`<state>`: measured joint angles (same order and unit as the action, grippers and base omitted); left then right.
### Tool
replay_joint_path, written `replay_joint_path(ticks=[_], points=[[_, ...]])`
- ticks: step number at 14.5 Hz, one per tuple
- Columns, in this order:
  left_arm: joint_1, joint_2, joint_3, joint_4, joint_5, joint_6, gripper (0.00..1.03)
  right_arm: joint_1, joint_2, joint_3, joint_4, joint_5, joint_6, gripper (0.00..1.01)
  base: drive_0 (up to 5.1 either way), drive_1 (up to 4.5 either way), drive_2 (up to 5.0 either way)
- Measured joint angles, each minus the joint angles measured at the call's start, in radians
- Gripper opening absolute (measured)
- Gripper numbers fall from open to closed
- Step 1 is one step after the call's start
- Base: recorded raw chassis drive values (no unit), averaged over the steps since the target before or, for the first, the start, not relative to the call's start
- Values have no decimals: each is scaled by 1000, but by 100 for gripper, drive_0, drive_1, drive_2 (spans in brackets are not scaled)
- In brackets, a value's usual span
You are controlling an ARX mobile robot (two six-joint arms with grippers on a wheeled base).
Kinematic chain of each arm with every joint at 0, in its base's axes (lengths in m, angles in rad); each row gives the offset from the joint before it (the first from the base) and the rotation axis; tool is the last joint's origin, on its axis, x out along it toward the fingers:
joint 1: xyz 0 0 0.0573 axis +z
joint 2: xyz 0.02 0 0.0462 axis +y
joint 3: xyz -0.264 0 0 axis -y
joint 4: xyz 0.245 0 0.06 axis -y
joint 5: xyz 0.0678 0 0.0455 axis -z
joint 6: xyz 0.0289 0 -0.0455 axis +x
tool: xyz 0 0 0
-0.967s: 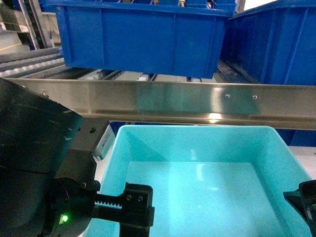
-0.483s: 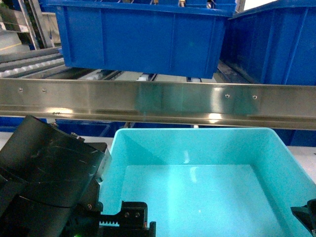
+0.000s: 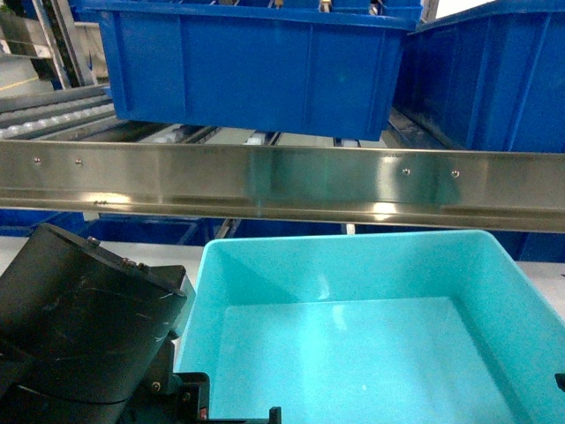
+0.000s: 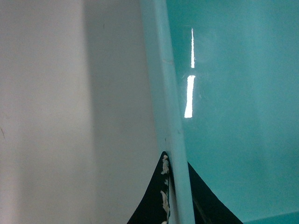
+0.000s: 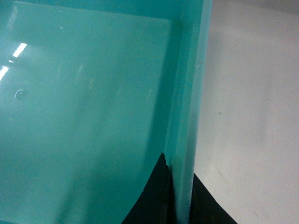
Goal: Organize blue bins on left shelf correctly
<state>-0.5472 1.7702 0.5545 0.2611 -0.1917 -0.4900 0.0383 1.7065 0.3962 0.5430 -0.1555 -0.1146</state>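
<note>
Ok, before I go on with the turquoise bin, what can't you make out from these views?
- Head view: both hands are cut off by the bottom edge; the left arm's black housing hides the table there.
- Wrist views: each hand, left hand and right hand, straddles a wall of the bin; grip firmness can't be told.
- Bin's underside: hidden everywhere.
- Shelf rail hides the lane behind it.

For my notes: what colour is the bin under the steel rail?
Light turquoise bin; head view shows it best.
</note>
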Motion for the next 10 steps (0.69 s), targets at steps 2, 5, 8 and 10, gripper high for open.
replay_joint_path(ticks=[2,5,8,10], points=[[-4,-76,-36,-22,-8,4,2,-8,-71,-53,-2,-18,35,2,0,0,0],[-19,-264,-72,-60,-33,29,2,-34,-323,-131,-50,-41,95,2,0,0,0],[-25,-439,-100,-65,-78,98,2,-34,-588,-166,-108,-48,159,2,0,0,0],[-26,-562,-110,-44,-113,157,2,-33,-738,-169,-130,-50,190,2,0,0,0]])
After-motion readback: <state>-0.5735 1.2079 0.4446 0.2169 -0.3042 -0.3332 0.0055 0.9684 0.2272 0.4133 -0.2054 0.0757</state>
